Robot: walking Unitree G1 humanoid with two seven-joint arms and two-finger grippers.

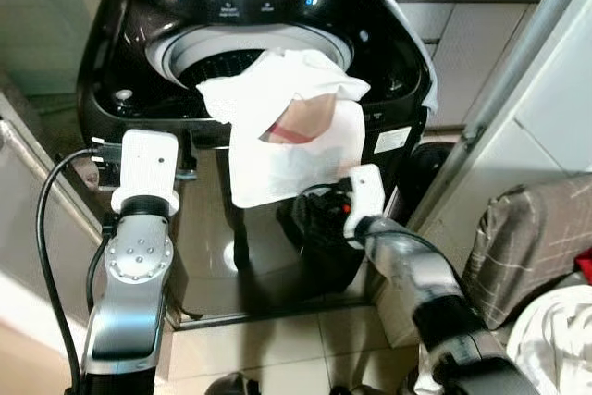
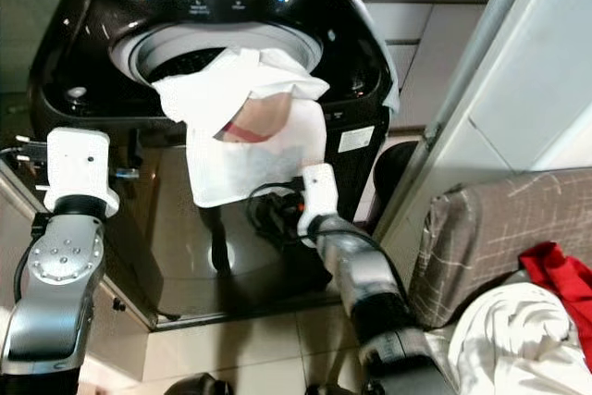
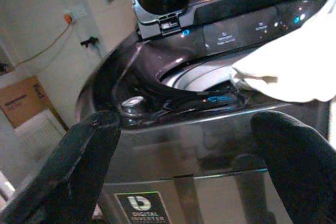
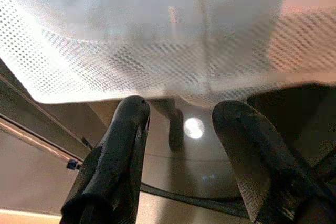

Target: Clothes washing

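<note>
Much of the drum of the black glossy top-loading washing machine is hidden from me: a white mesh garment with a tan and red panel lies across the front rim of the opening, part inside and the rest hanging down the machine's front. From my head I cannot see my right gripper's fingers, for the white wrist housing covers them. My left gripper's fingertips are also cut off there, behind its own white housing.

My right gripper sits just under the hanging hem of the garment, in front of the machine's dark front panel. In the right wrist view its two black fingers stand apart with nothing between them; the mesh cloth hangs beyond the fingertips, and I cannot tell whether it touches them. My right arm reaches forward and upward from low on my right side, elbow bent.

My left gripper is raised in front of the machine's left front corner, pointing at its upper edge. Its fingers are spread wide and empty, with the machine's rim and the lit control panel seen past them.

At the right edge, a heap of white and red clothes is partly cut off, beside a grey checked cushion.
</note>
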